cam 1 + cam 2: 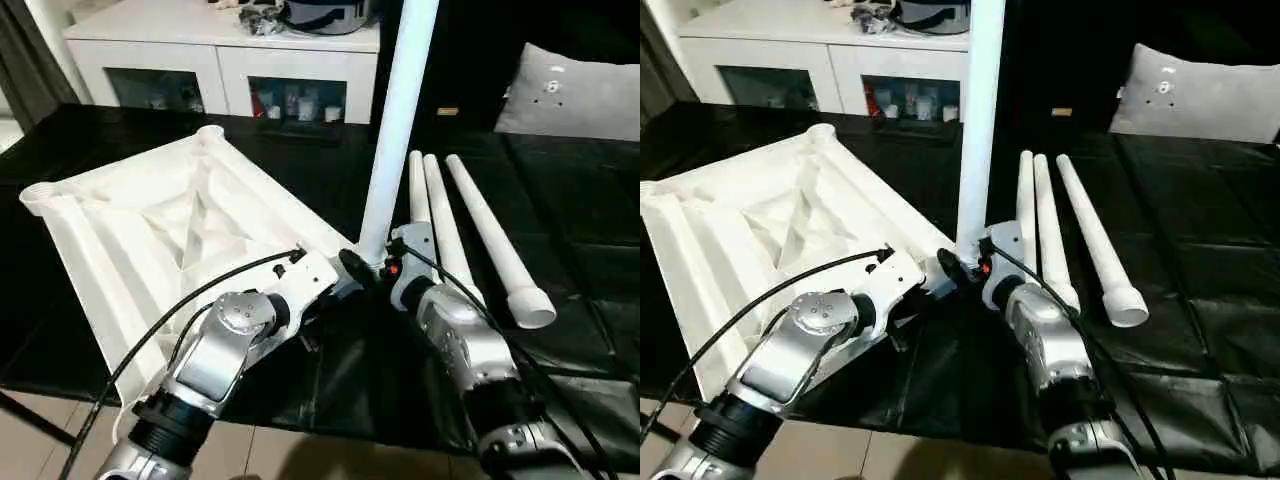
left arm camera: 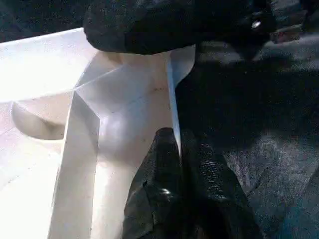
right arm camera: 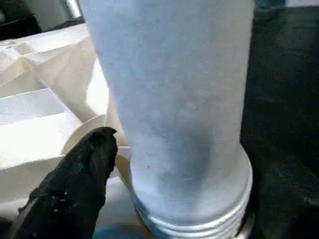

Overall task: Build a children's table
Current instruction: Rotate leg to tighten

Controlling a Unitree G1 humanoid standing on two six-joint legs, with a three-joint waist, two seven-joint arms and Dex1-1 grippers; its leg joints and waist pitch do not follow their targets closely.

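The square white plastic table top [image 1: 160,225] lies upside down on the large black-covered work surface [image 1: 560,230], its ribbed underside facing up and its round corner sockets showing at the far and left corners. At the right corner, one long tapered round white leg [image 1: 398,120] stands upright in its socket, rising out of the top of the head views. Three more white tapered legs [image 1: 470,235] lie side by side on the black cover just to the right of the standing leg, their thick ends toward the robot.

The left gripper [image 2: 182,164] is clenched, its two black fingers pinched on a thin upright rib at the edge of the table top, close to the socket with the standing leg. The right gripper [image 1: 385,262] sits at the base of the upright leg; in the right wrist view one black finger [image 3: 82,174] stands just beside the leg's threaded foot, apart from it, so the jaws read as released rather than clamped.

Behind the work surface stands a white cabinet with glass doors [image 1: 220,70], and a grey cushion [image 1: 570,90] rests at the far right
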